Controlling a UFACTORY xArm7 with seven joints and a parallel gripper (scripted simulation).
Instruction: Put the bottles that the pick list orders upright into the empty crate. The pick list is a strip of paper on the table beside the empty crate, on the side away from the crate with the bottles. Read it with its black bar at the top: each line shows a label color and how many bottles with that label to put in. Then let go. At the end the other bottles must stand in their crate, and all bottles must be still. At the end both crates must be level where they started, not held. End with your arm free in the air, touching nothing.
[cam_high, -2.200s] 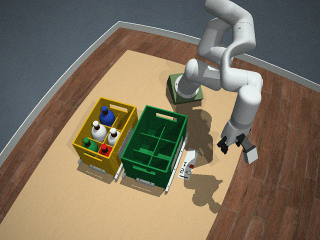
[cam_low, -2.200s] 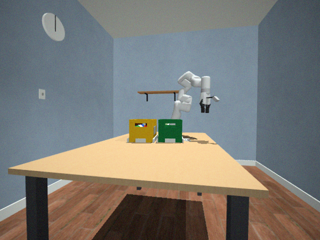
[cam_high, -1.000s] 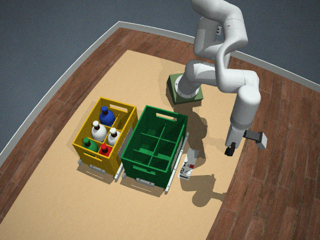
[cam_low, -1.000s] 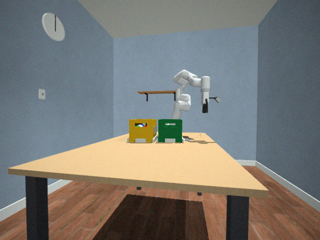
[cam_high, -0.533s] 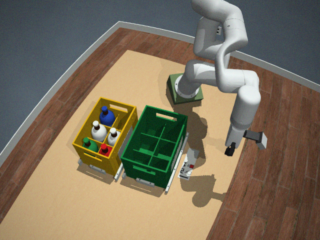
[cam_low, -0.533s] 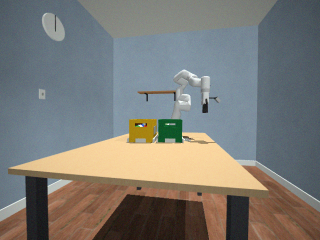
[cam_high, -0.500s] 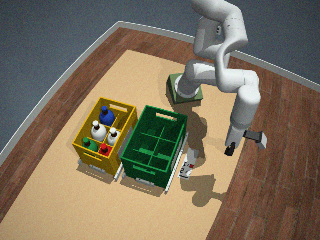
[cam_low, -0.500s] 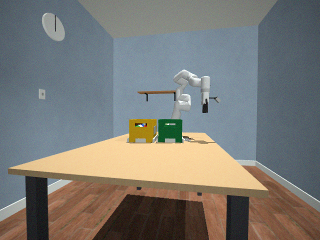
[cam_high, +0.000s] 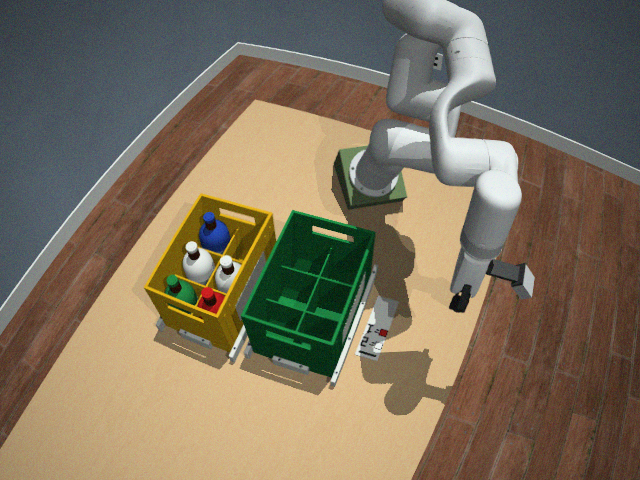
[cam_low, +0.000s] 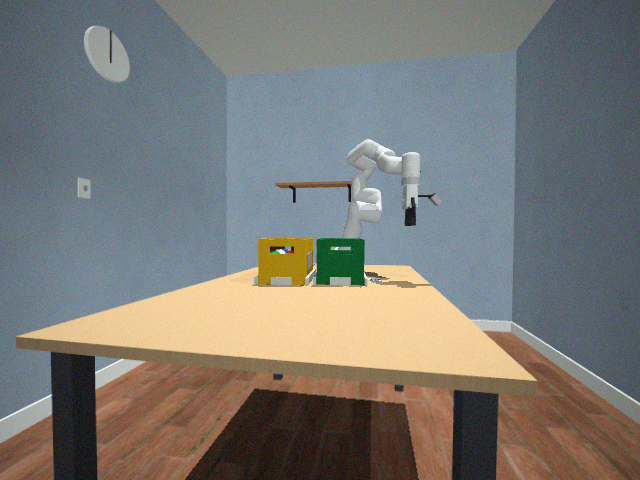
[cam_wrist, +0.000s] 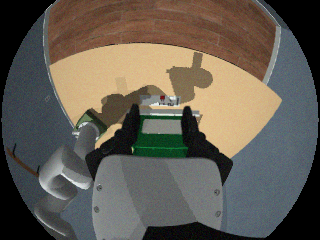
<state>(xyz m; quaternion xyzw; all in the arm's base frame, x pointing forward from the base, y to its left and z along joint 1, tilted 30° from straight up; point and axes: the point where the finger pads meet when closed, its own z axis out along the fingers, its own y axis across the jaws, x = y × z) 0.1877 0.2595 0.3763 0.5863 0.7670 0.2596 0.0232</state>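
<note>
A yellow crate (cam_high: 209, 271) holds several bottles: a blue-label one (cam_high: 212, 233), two white-label ones (cam_high: 197, 261) (cam_high: 226, 273), a green-label one (cam_high: 179, 290) and a red-label one (cam_high: 209, 300). The green crate (cam_high: 309, 291) beside it is empty. The pick list (cam_high: 375, 337) lies on the table to the right of the green crate, showing a red mark and a white mark; I cannot read the counts. My gripper (cam_high: 460, 298) hangs high over the table's right edge, open and empty. In the wrist view the open fingers frame the green crate (cam_wrist: 160, 136) far below.
The arm's base (cam_high: 369, 180) stands on a green plate behind the crates. White rails (cam_high: 352, 330) lie along the crates' sides. The table's right edge (cam_high: 465, 330) is right below the gripper. In the exterior view the crates (cam_low: 310, 260) stand at the far end of the table.
</note>
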